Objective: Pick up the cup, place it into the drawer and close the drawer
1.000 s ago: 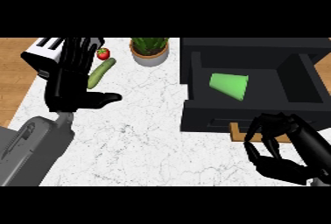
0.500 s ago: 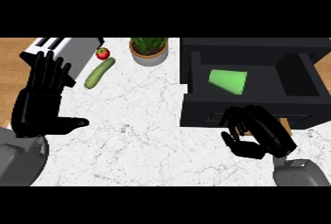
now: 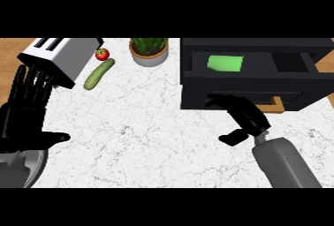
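Note:
The green cup point(image 3: 225, 63) lies on its side inside the open black drawer point(image 3: 195, 75) at the upper right. My right hand point(image 3: 243, 114) is at the drawer's front panel, its straight fingers against the panel's lower middle and its thumb pointing down to the left. It holds nothing. My left hand point(image 3: 24, 115) stays open at the left edge with its fingers up, in front of the toaster.
A silver toaster point(image 3: 62, 54) stands at the upper left. A tomato point(image 3: 102, 54) and a cucumber point(image 3: 99, 73) lie beside it. A potted plant point(image 3: 149, 49) stands just left of the drawer. A tan handle point(image 3: 280, 103) shows under the drawer's front.
My right hand rose from the lower right up to the drawer's front. The drawer's front now sits farther back, with less of its inside showing. My left hand shifted left and lower.

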Tool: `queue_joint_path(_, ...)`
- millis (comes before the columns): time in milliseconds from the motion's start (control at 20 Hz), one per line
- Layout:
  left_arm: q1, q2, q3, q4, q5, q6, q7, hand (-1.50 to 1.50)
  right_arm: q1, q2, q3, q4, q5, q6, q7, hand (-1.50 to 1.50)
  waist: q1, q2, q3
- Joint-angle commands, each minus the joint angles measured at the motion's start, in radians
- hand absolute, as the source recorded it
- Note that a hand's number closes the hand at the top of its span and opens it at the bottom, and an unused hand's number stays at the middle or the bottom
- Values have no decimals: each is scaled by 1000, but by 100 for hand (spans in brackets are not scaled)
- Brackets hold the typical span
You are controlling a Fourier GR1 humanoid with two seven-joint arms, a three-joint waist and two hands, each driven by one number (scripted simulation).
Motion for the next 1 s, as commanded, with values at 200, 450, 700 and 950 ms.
queue_joint_path(200,40,-60,58,42,-55,-80,-17,-150,-224,60,-88,423,38,-93,-133,-150,-1,1,0)
queue_joint_path(450,-4,-66,85,65,-58,-114,3,-150,-357,67,-166,656,10,-127,-225,-150,3,5,1)
queue_joint_path(700,46,-34,103,-21,-23,-116,57,-150,-491,3,-233,832,-11,-96,-281,-150,34,11,2)
queue_joint_path(950,47,-26,119,50,-28,-198,16,-150,-573,-51,-255,915,-9,-57,-288,-150,53,26,2)
